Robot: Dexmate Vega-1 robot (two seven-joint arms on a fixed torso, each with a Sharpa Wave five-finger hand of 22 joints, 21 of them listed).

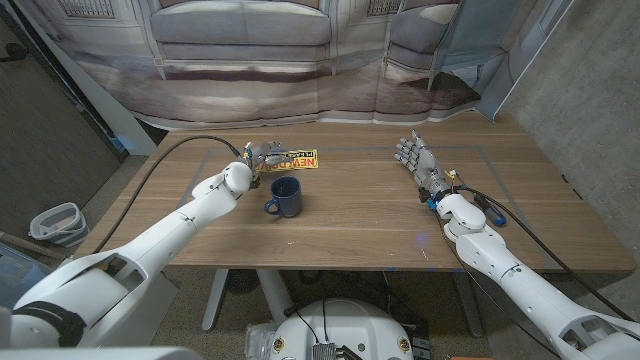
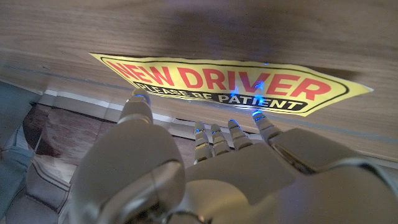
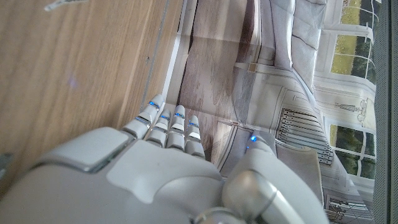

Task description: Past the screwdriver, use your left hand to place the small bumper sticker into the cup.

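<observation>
Left hand (image 1: 262,154) reaches across the table (image 1: 360,225) to the near end of the sticker (image 1: 297,161), a yellow strip lying flat on the wood beyond the cup (image 1: 286,196). From the head view the hand sits at the sticker's left end, and whether it touches it cannot be told from there. The left wrist view is closer: the fingertips (image 2: 258,118) point at the sticker (image 2: 230,84) (its red "NEW DRIVER" over a black band reading "PLEASE BE PATIENT" is plain to read), and the fingers are loosely spread with nothing between them. They come up to the sticker's edge, though contact is not clear. The sticker lies flat, with one corner lifted a little. The cup, dark blue with its handle turned toward the left arm, stands upright just beside the left wrist, between the sticker and the table's near edge, apart from the sticker. Over on the other side, the right hand (image 1: 416,158) stands with its fingers straight and spread, holding nothing; the right wrist view shows its fingers (image 3: 168,127) extended over the table edge. A screwdriver (image 1: 490,209) with a blue handle lies beside the right forearm, well apart from cup and sticker.
</observation>
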